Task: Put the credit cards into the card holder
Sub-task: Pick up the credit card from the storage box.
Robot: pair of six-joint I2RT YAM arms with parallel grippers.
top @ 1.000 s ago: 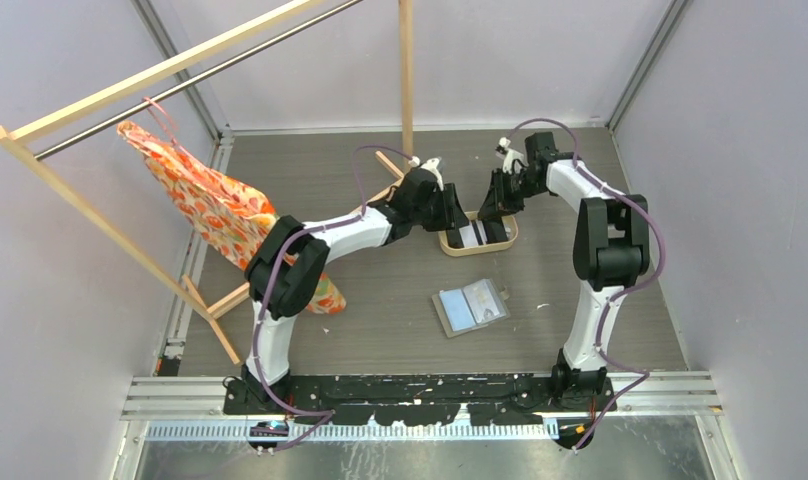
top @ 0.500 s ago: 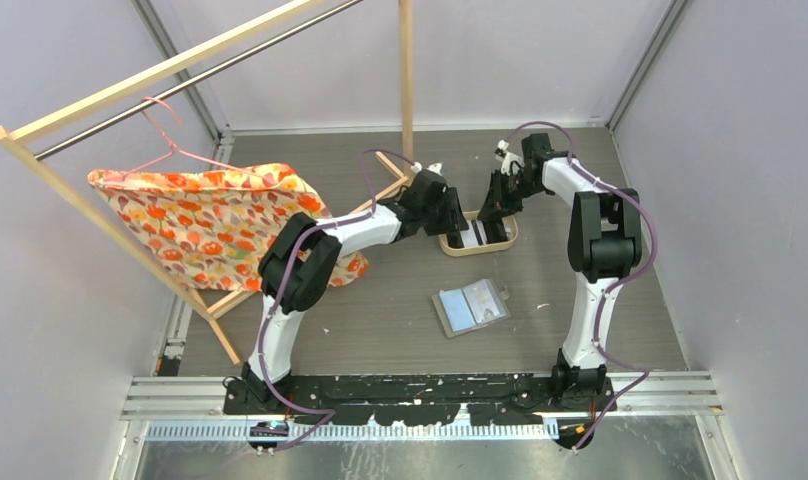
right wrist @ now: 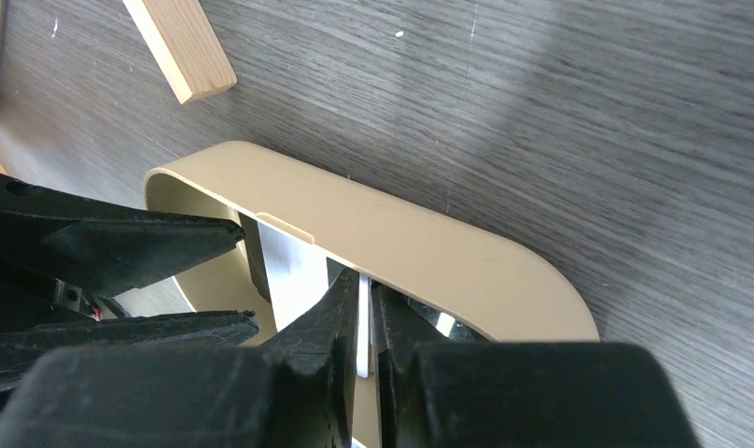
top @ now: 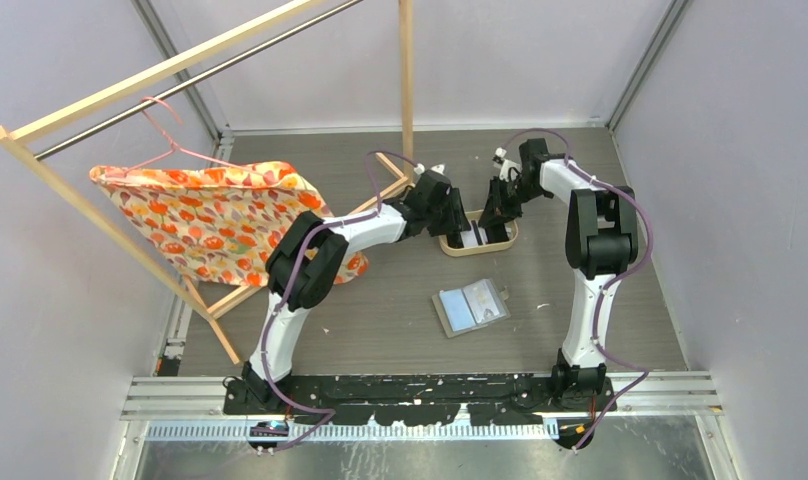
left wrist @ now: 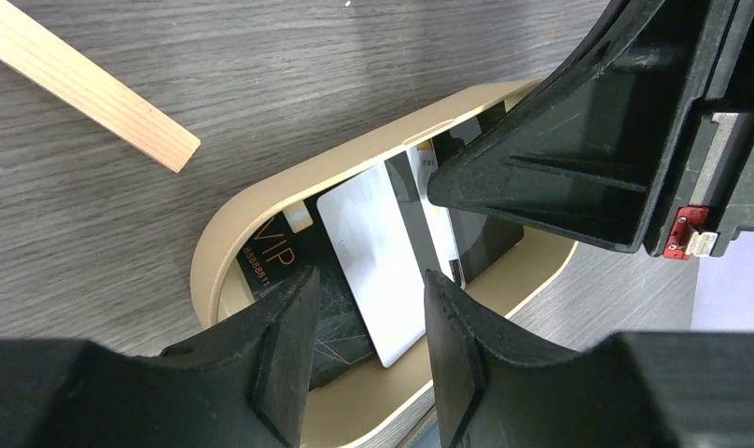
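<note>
Credit cards partly hidden in tray w/ right pincer clamped on white card edge, left pincer apart.

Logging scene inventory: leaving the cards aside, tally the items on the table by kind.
oval tray: 1
card holder: 1
wooden rack: 1
floral cloth: 1
Total: 4

Several credit cards lie overlapping in a tan oval tray. A plain white card rests flat across a black card lettered VIP. My right gripper pinches one thin whitish card edge-on inside the tray. The grey card holder lies open and flat on the table, apart from the tray.
</note>
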